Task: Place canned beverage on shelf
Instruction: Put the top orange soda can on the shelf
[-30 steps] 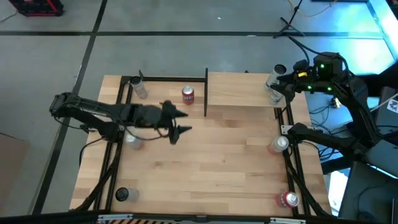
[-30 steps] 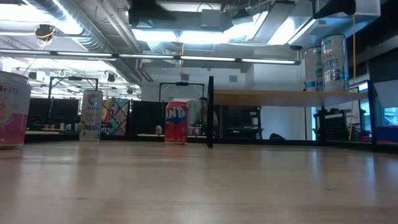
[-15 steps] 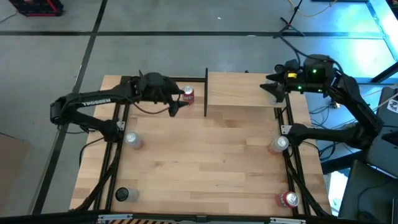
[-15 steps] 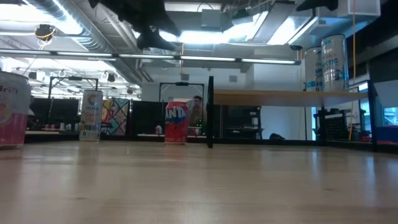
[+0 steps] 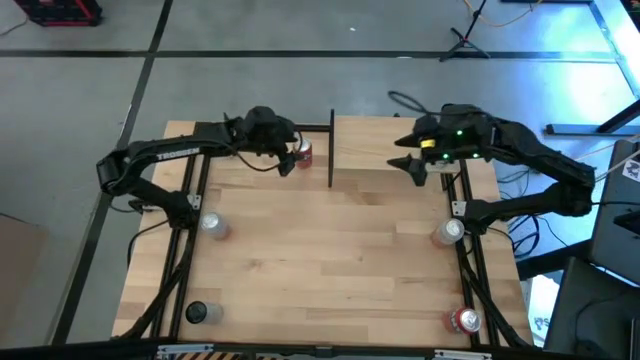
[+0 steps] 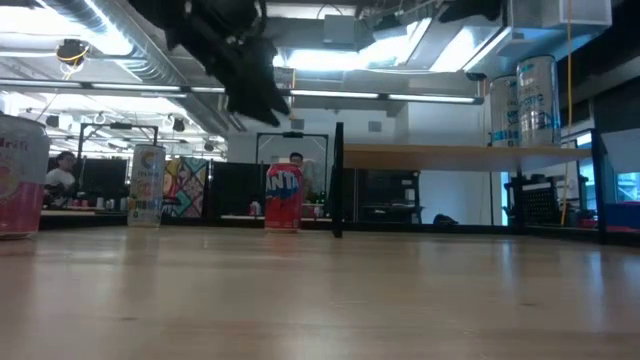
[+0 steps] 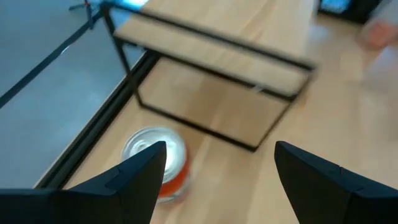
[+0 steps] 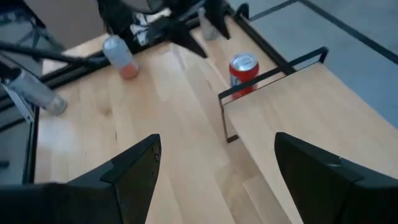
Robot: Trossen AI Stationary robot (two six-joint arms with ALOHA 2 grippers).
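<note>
Red canned beverage (image 5: pixel 302 152) upright on light-wood surface (image 5: pixel 330 250), just beside small raised light-wood shelf (image 5: pixel 385 145) with black posts, label cut short in low view. Left tool (image 5: pixel 290 158) released, above can, blurred. Right tool (image 5: pixel 410 163) released, over shelf's opposite edge.

Bright ceiling lights (image 6: pixel 330 55) glare overhead in the low view. Left wrist view smears with blur; blue glow tints the high view's corner.
</note>
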